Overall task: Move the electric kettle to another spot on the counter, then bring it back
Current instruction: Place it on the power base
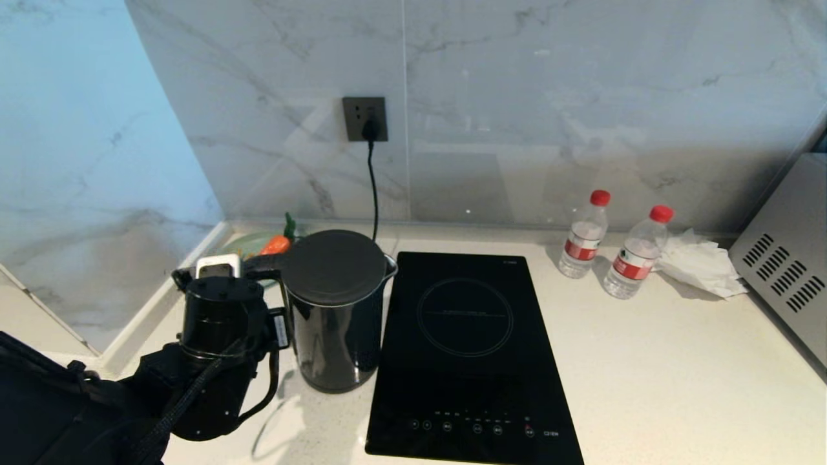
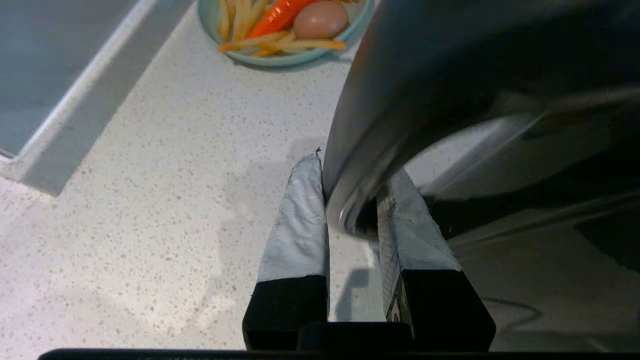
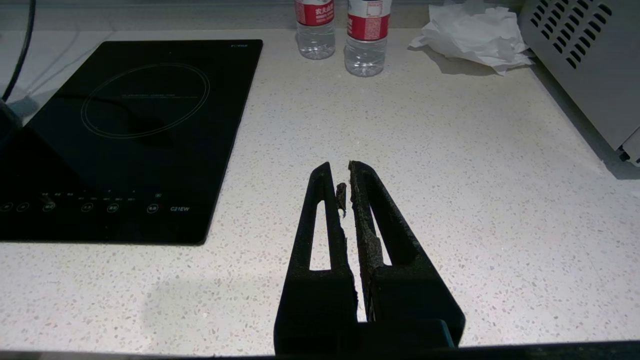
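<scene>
Here, starting at the far left of the head view, our left arm reached in along the wall, and the left tool (image 2: 350,200) was pinching the loop handle (image 2: 365,165) of the electric kettle (image 1: 336,310), one taped finger (image 2: 300,220) on each side of it. The kettle stood upright near the left end of the table (image 1: 646,374), its lid flat and closed. Its foot was either resting on the stone or barely off it; we could not tell which. Just behind it sat a pale green bowl (image 2: 280,55) of fries, a carrot and an egg, and just to its right lay the black induction hob (image 1: 465,349), its edge almost touching the kettle's side. A cord (image 1: 373,187) ran down from the wall socket (image 1: 365,118) behind the kettle.

We judged this to be the carrying step, with the grip already made. To do it well, we needed to keep the squeeze firm, since the handle was glossy and the body hung off to one side of the grip. The kettle had to rise straight and stay level, clear of the bowl behind and the hob's rim, and any travel had to mind the cord at the back.

Farther right stood two water bottles (image 1: 585,236), a crumpled tissue (image 1: 701,265) and a grey appliance (image 1: 785,258). Our right tool (image 3: 347,175) hovered idle over bare table, its fingers pressed nearly together and holding nothing.
</scene>
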Robot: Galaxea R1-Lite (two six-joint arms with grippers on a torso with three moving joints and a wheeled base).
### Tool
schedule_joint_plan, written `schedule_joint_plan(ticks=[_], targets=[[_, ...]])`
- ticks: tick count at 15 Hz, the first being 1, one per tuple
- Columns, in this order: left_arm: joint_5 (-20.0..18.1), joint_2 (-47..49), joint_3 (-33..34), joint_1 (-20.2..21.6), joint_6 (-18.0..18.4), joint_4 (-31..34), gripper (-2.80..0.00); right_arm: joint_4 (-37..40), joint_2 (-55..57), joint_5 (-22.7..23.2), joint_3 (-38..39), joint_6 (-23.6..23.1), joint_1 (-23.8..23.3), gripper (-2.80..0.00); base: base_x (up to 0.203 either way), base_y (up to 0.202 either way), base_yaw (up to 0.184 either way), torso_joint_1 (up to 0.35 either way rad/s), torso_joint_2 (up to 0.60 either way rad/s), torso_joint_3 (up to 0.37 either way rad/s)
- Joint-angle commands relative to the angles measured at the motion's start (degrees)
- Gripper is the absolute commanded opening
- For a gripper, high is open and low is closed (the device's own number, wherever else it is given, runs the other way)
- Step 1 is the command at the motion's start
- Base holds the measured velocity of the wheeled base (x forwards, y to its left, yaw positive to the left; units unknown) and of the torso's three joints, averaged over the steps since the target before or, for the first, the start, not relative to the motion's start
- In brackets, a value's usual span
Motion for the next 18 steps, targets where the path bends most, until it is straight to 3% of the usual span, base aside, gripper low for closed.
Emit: schedule_joint_plan(ticks=[1, 10, 18], targets=[[0.3, 2.8, -0.2, 0.1, -0.7, -0.4, -2.8, 0.0, 0.0, 0.0, 0.0, 0.0, 0.1, -2.8, 0.0, 0.0, 0.0, 0.0, 0.0, 0.0], [0.3, 2.7, 0.8, 4.6, -2.1, -0.4, -2.8, 0.0, 0.0, 0.0, 0.0, 0.0, 0.0, -2.8, 0.0, 0.0, 0.0, 0.0, 0.0, 0.0], [0.1, -2.1, 8.0, 6.2, -3.4, -0.8, -2.8, 0.0, 0.0, 0.0, 0.0, 0.0, 0.0, -2.8, 0.0, 0.0, 0.0, 0.0, 0.0, 0.0]])
